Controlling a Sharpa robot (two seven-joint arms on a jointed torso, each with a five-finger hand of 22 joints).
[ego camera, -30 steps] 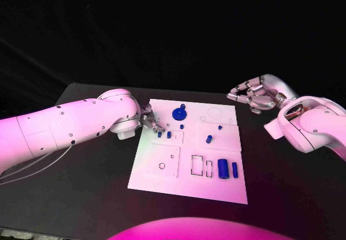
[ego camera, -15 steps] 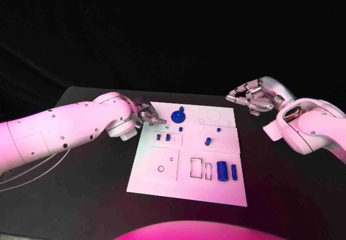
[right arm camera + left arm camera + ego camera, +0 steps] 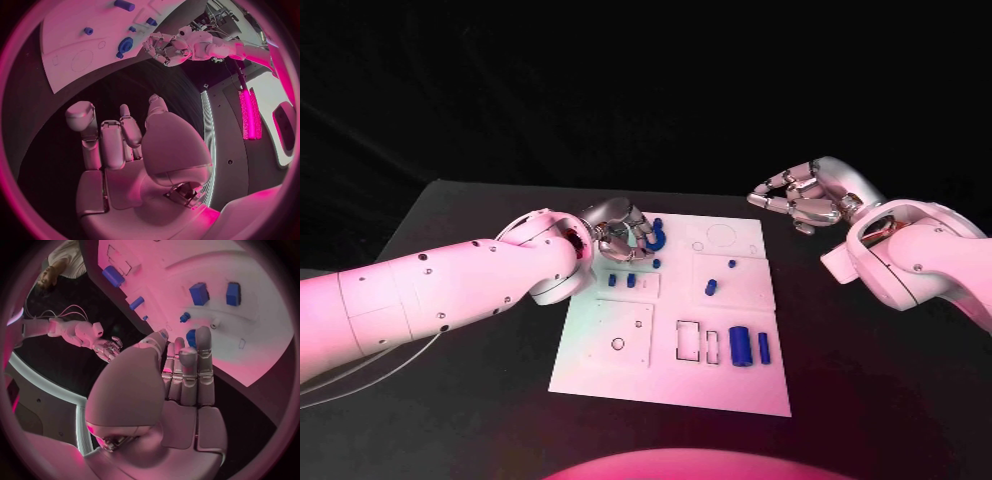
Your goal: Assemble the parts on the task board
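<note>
Fingers of the left hand [image 3: 620,228] are down at the far corner of the task board [image 3: 610,372], opening by the blue round part [image 3: 655,236] that sits just beside the fingertips. From the left wrist view the fingers lie straight and close together, with a blue shape showing just past their tips, but whether they actually pinch the round part I cannot tell; it may only be touched. The part looks small, rigid and light, moulded plastic by my guess, smooth enough to slip, so the sound grip is across its rim with thumb opposing a finger, not on the raised hub. It lies flat on the board, its flat face up and its axis standing upright off the plate; being round, it has no long axis to speak of.

On the palm side of that hand, nearer the robot, two short blue pegs [image 3: 620,281] lie side by side. The blue cylinders [image 3: 750,347] rest further down the board, their long axes running toward the robot.

The right hand [image 3: 798,200] hangs off the board's far right corner, well apart from every part, fingers curled loosely inward and holding nothing.
</note>
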